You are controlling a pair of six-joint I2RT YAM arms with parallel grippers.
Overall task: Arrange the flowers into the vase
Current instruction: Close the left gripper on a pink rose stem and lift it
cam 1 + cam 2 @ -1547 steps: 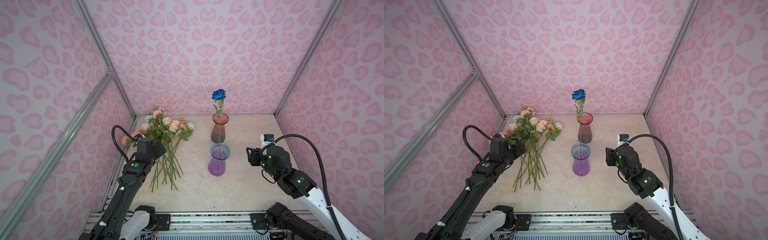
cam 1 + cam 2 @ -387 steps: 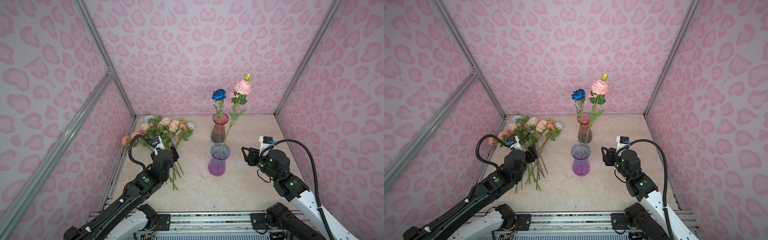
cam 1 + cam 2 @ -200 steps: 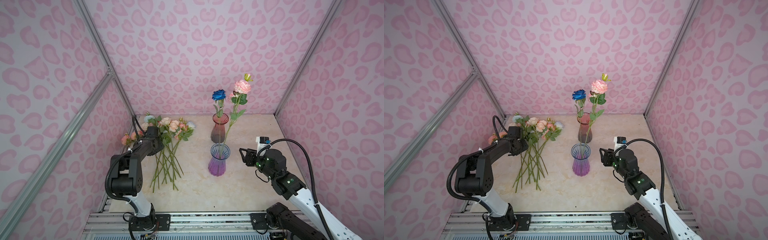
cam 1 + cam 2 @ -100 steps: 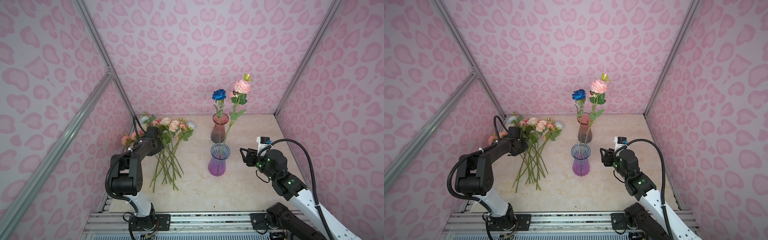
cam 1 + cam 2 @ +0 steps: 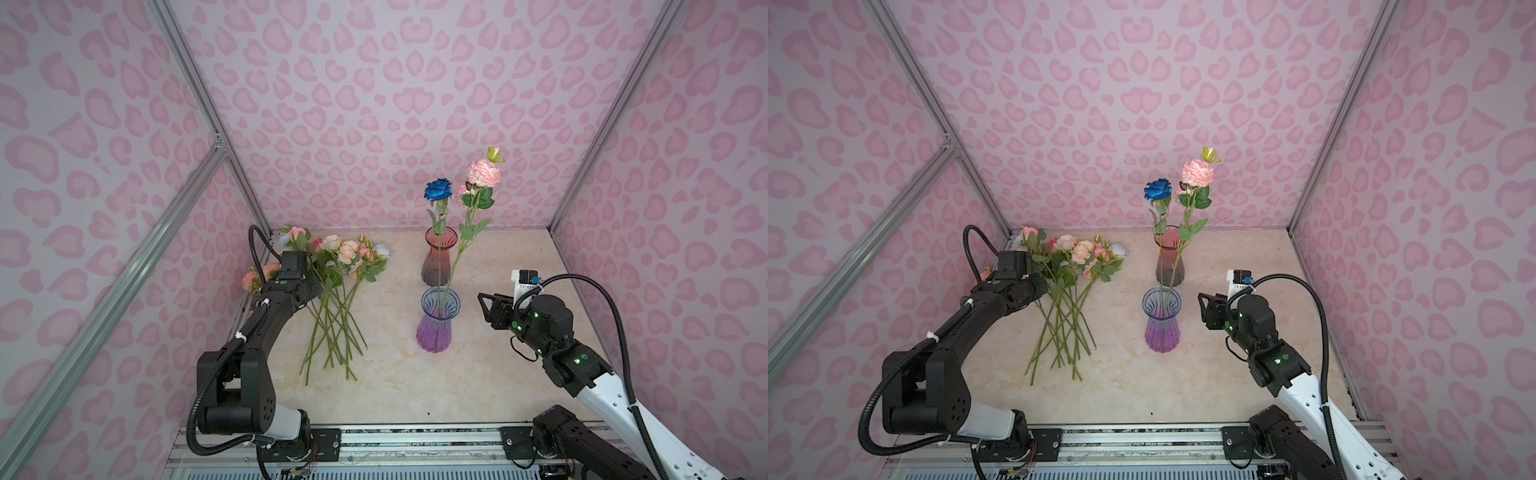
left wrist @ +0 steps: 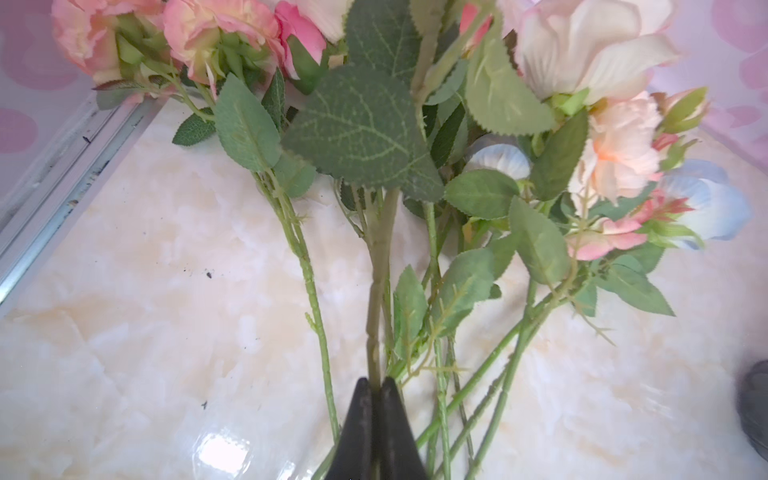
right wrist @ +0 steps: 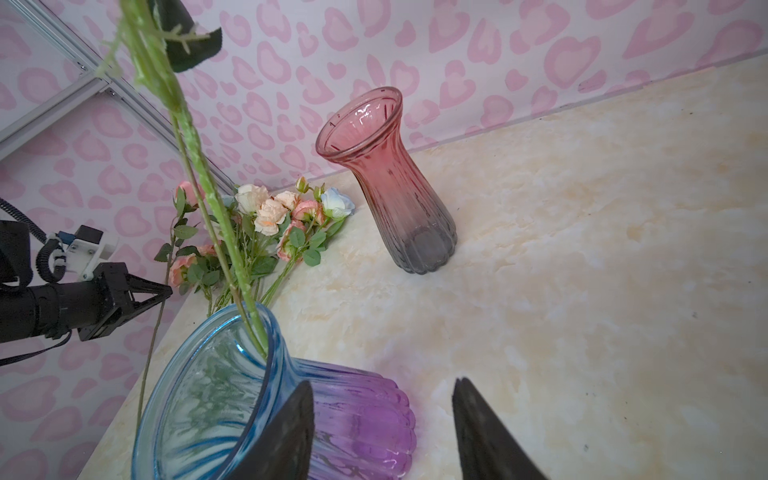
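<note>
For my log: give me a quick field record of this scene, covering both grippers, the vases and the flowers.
Left gripper: shut on one stem of the pile
Right gripper: open, empty, beside purple vase
Purple vase: holds pink rose and blue rose
Red vase: farther back; empty
Pile: lying on table, left
</note>
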